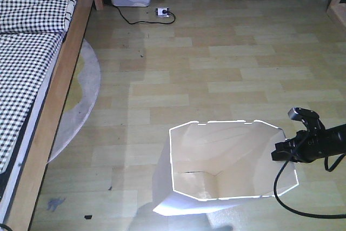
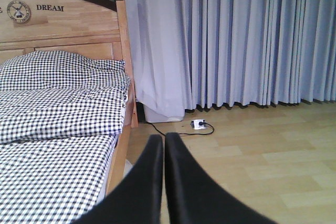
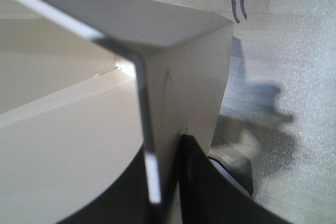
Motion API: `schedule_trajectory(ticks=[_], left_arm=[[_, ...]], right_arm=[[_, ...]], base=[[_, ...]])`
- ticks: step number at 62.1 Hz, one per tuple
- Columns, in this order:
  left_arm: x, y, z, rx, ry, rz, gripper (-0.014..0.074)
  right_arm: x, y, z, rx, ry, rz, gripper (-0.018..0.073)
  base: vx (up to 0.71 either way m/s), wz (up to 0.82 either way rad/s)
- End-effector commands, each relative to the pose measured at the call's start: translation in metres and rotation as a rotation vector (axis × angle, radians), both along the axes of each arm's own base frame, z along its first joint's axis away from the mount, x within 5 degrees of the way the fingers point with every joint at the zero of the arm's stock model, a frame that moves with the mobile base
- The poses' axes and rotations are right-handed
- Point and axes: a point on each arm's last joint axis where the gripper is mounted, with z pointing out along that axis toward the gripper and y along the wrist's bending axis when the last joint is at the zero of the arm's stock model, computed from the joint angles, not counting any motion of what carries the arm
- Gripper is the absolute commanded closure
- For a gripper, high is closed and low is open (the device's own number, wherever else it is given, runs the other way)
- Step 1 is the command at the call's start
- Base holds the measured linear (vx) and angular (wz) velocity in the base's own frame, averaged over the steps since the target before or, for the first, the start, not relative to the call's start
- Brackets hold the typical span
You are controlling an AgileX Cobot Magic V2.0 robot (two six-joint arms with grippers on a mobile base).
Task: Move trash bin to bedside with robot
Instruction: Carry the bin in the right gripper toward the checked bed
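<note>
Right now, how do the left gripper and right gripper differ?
1. The left gripper is shut on nothing, fingers together; the right gripper is shut on the trash bin, one finger each side of its wall.
2. The left gripper hangs in free air beside the bed; the right gripper sits at the trash bin's rim.
Shared: both have black fingers.

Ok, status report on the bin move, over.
Right gripper shut on bin rim; left gripper shut, empty. Bin apart from bed. Rug beside bed, maybe on path.
</note>
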Motion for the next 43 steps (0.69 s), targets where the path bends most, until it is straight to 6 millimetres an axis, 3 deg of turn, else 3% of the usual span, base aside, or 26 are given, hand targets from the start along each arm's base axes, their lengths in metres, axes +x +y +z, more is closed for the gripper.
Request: schedule_trajectory(ticks=[1, 43], left_arm=[[-0.0002, -0.0006, 0.0032, -0.023, -0.071, -0.009, 0.0603], [-0.0002, -0.0006, 0.0032, -0.023, -0.071, -0.009, 0.0603]], right_arm=[[0.0094, 0.0123, 0.0346, 0.214, -0.077, -0.005, 0.0563], [0.0094, 0.0123, 0.0345, 0.213, -0.077, -0.005, 0.0563]], base=[[0.22, 0.01], [0.21, 0.0]])
